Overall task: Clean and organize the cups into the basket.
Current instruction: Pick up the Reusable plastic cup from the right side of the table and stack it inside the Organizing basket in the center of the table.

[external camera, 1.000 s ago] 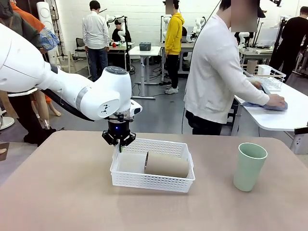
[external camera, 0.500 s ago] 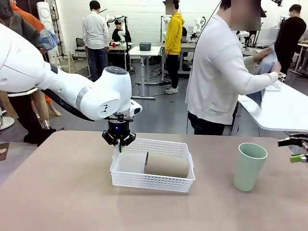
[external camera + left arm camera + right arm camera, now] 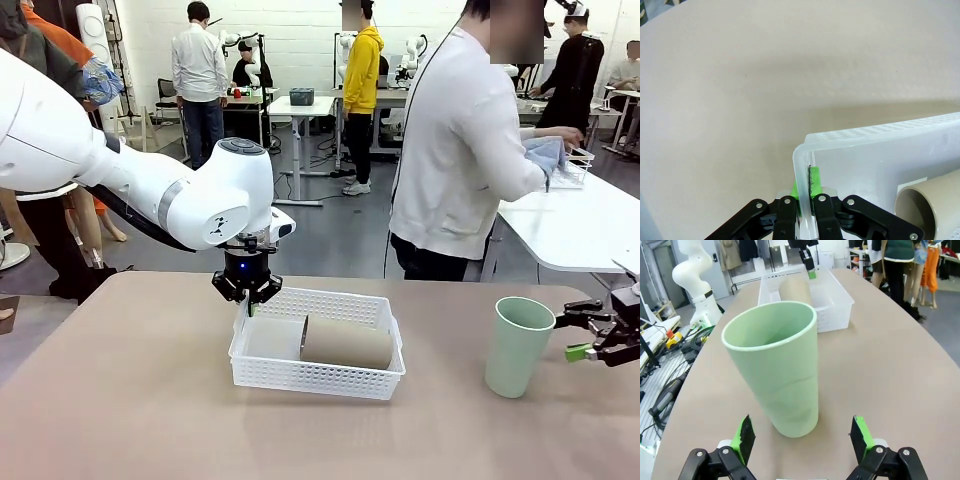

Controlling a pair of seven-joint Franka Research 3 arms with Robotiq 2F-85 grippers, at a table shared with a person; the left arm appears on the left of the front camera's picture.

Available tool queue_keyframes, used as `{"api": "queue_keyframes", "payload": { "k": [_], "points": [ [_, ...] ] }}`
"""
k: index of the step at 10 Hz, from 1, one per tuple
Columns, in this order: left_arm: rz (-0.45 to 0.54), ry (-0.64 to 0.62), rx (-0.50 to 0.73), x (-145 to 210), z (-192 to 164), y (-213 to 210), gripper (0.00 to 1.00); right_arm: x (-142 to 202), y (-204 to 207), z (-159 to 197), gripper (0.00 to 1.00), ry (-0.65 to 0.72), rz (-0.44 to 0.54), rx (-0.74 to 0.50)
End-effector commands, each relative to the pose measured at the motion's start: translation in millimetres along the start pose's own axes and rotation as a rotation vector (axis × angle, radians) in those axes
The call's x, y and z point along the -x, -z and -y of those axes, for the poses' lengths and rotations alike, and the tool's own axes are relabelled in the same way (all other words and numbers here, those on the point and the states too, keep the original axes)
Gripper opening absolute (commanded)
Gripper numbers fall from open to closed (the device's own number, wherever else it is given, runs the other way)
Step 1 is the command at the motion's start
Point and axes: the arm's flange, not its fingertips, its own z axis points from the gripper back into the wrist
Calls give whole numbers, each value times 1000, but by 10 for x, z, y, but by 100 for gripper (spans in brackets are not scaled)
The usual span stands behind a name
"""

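The white lattice basket [image 3: 320, 384] sits mid-table with a tan cup [image 3: 345, 343] lying on its side inside. My left gripper [image 3: 246, 296] is shut on the basket's far-left rim; in the left wrist view the fingers [image 3: 806, 182] pinch the rim wall [image 3: 880, 137], with the tan cup's mouth [image 3: 927, 207] at the lower right. A pale mint green cup [image 3: 518, 347] stands upright on the table to the right. My right gripper [image 3: 570, 336] is open just right of it. In the right wrist view the green cup [image 3: 777, 365] stands ahead of the open fingers [image 3: 803, 432], untouched.
A person in white stands at the far side with back turned, holding a blue cloth [image 3: 545, 155] over a white side table [image 3: 570, 225] with a wire basket. The table's right edge is close behind my right gripper. The basket [image 3: 835, 300] lies beyond the green cup.
My right gripper has come in from the right edge and now sits beside the green cup. The person has lifted the blue cloth off the side table. The left arm has not moved.
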Motion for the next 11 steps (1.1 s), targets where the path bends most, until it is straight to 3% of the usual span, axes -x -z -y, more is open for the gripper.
{"api": "queue_keyframes", "payload": {
  "k": [1, 2, 7, 11],
  "points": [
    [1, 0, 2, -3, 6, -10, 0, -77, -35, -18, 100, 7, 0, 45],
    [1, 0, 2, -3, 6, -10, 0, 0, 0, 0, 100, 0, 0, 0],
    [1, 0, 2, -3, 6, -10, 0, 0, -2, 4, 100, 1, -3, 2],
    [1, 0, 2, -3, 6, -10, 0, 262, 135, 86, 100, -99, 13, -14]
  ]
}}
